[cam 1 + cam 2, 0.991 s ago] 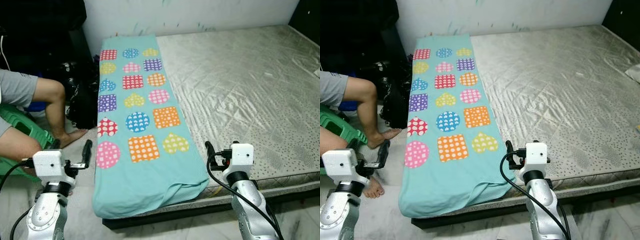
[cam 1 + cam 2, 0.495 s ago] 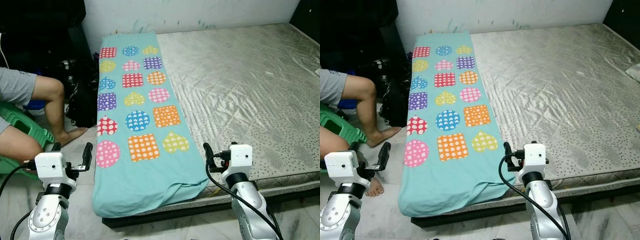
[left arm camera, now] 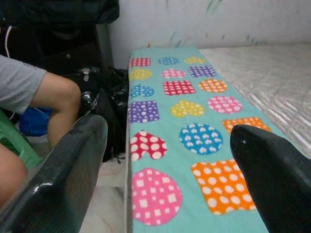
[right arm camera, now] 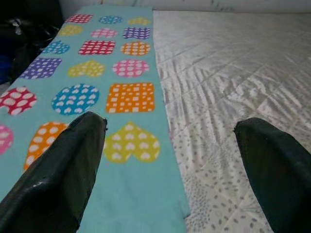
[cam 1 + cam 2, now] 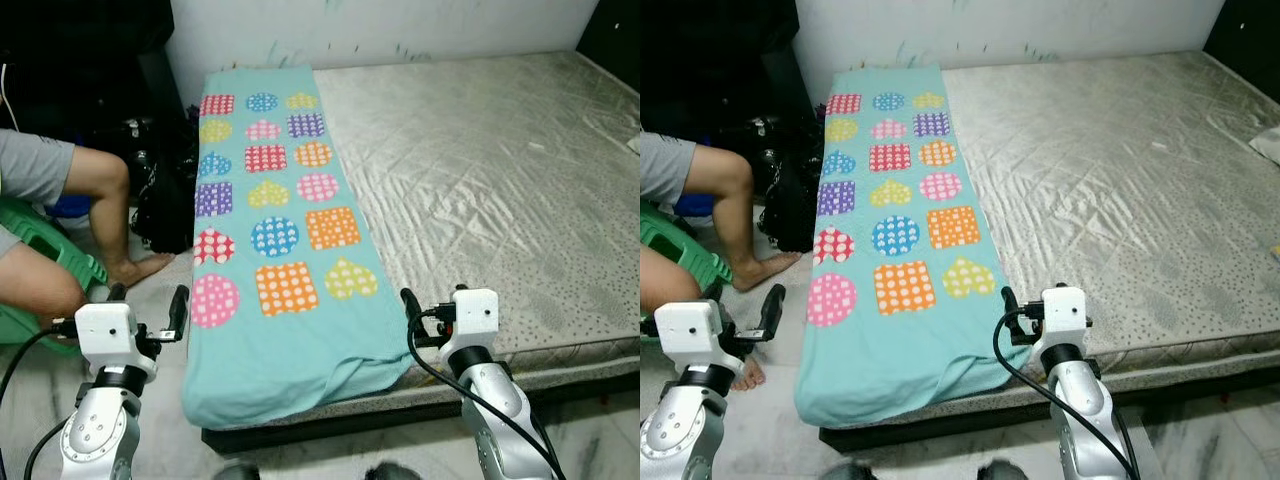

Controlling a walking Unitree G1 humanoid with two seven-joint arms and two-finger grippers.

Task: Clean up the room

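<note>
Bed: a bare grey quilted mattress [image 5: 490, 170] set low against a white wall, its near edge facing the robot.

Blanket [image 5: 275, 250]: turquoise, printed with dotted circles, squares and hearts in pink, orange, blue, purple, yellow and red. It lies flat in a long strip along the mattress's left side, from the wall end to the near edge, where its end is loosely folded under and hangs slightly over the near edge of the bed. Some wrinkling at the near corner.

Left gripper [image 5: 145, 318]: held low, off the bed's left side, beside the blanket's near corner and not touching it. In its wrist view the two black fingers [image 3: 63, 170] stand wide apart with nothing between them, framing the blanket's pattern.

Right gripper [image 5: 412, 310]: held just over the near edge of the bed, at the blanket's right border. Its fingers [image 4: 58, 170] are likewise spread wide and empty, one seen over the blanket, the other over bare mattress.

Person [image 5: 60, 200]: seated at the left on a green plastic stool [image 5: 45, 250], grey shorts, bare foot on the pale floor.

Dark bags [image 5: 165, 190]: heaped between the person and the bed's left side.
</note>
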